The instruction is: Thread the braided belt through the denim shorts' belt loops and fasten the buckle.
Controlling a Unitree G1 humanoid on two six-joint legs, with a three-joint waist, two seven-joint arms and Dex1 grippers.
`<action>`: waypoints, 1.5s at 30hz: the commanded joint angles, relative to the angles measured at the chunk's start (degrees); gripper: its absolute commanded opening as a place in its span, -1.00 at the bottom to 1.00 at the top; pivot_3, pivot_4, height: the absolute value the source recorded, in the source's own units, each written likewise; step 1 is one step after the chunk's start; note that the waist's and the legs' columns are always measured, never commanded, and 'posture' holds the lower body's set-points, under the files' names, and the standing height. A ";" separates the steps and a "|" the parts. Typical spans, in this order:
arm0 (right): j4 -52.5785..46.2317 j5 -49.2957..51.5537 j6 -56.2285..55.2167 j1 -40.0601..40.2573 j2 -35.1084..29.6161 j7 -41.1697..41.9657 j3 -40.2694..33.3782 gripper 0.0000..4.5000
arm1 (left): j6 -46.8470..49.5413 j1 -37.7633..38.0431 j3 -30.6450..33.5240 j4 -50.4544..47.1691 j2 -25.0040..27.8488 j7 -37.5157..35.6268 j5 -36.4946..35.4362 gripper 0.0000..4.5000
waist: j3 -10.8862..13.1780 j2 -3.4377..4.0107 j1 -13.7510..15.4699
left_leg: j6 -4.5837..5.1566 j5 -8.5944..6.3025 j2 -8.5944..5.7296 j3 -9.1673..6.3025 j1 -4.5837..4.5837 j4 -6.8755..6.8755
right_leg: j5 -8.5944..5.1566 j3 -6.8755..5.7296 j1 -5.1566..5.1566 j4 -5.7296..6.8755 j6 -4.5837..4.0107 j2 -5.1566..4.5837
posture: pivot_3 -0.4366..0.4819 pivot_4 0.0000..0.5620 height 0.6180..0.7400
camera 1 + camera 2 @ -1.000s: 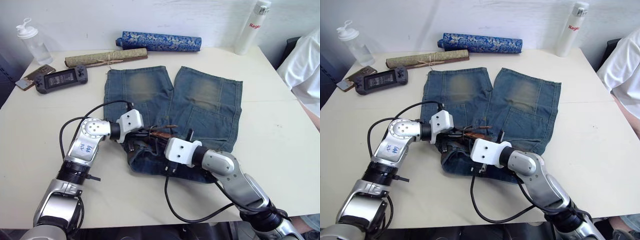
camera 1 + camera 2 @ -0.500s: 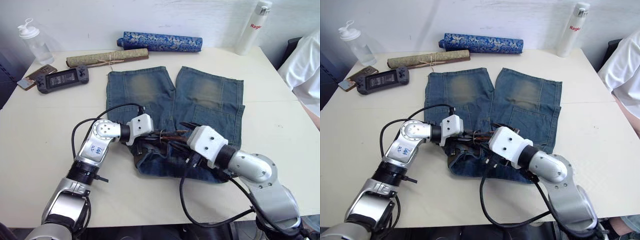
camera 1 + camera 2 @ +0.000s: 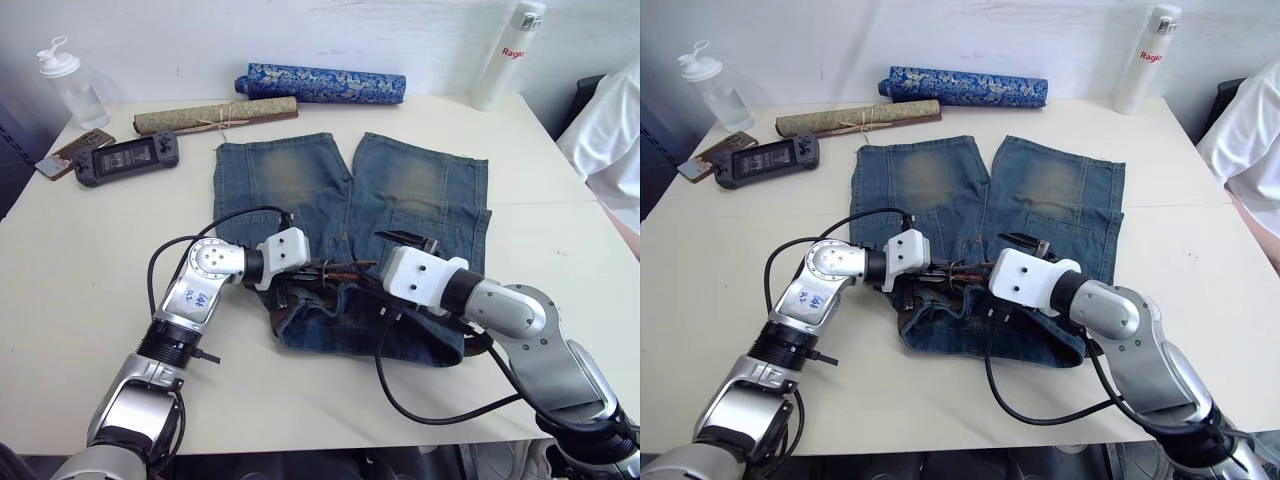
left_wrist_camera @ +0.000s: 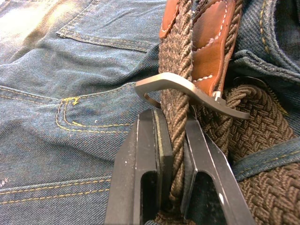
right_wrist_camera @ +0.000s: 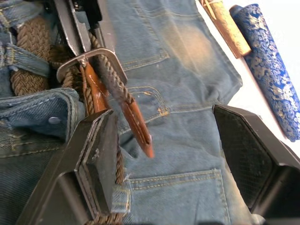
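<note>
The denim shorts [image 3: 300,180] lie flat on the table, legs pointing away and the bunched waistband nearest me. The braided belt [image 4: 176,93] runs along the waistband under a belt loop [image 5: 28,56]. Its strap passes through the silver buckle [image 4: 154,84], and the tan leather tip [image 5: 136,122] sticks out past it. My left gripper [image 3: 318,270] is shut on the brown strap just short of the buckle. My right gripper [image 5: 164,136] is open, with its fingers [image 5: 93,154] on either side of the tan tip and nothing pinched.
Along the far edge lie a blue patterned roll [image 3: 320,82] and an olive rolled mat [image 3: 215,114]. At far left are a handheld console [image 3: 125,158], a phone [image 3: 65,152] and a clear bottle [image 3: 70,85]. A white bottle [image 3: 508,55] stands far right. A person's sleeve [image 3: 610,130] is at the right edge.
My right gripper has opened and swung from the near waistband round to the right of the buckle. The left gripper has kept its hold on the strap.
</note>
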 commanded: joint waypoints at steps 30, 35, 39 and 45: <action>1.21 -5.04 -3.24 3.89 2.45 -0.64 3.51 -1.00 | 19.08 2.30 12.10 -14.87 3.00 0.98 -16.20 0.35 | 0.01 0.00 -0.72 | 0.00 0.00 0.01 -0.01 0.00 0.00 | 0.00 0.03 -0.04 0.03 0.00 0.01 | -0.05 -0.47 -0.56; 0.83 -5.66 -3.01 5.44 3.25 -1.72 3.06 -1.00 | 31.05 6.90 19.34 -20.01 10.65 -0.34 -24.51 0.35 | 0.02 0.02 -1.74 | 0.00 0.00 0.02 -0.04 0.07 -0.06 | -0.05 0.04 -0.04 0.11 -0.02 0.02 | -0.05 -0.47 -0.56; 0.83 -5.58 -3.33 6.29 3.45 -2.29 2.82 -1.00 | 32.90 11.12 19.99 -21.79 13.89 -1.15 -26.06 0.35 | 0.02 0.02 -1.64 | 0.00 0.00 0.01 -0.03 0.08 -0.06 | -0.07 0.05 -0.03 0.11 -0.04 0.01 | -0.05 -0.47 -0.56; 0.44 -5.51 -3.43 6.77 3.09 -2.23 2.52 -1.00 | 33.81 14.41 19.25 -24.72 13.94 -1.60 -28.07 -0.52 | 0.04 0.00 -1.43 | -0.02 -0.01 0.01 -0.03 0.04 -0.03 | -0.08 0.05 -0.03 0.09 -0.06 0.01 | -0.05 -0.47 -0.56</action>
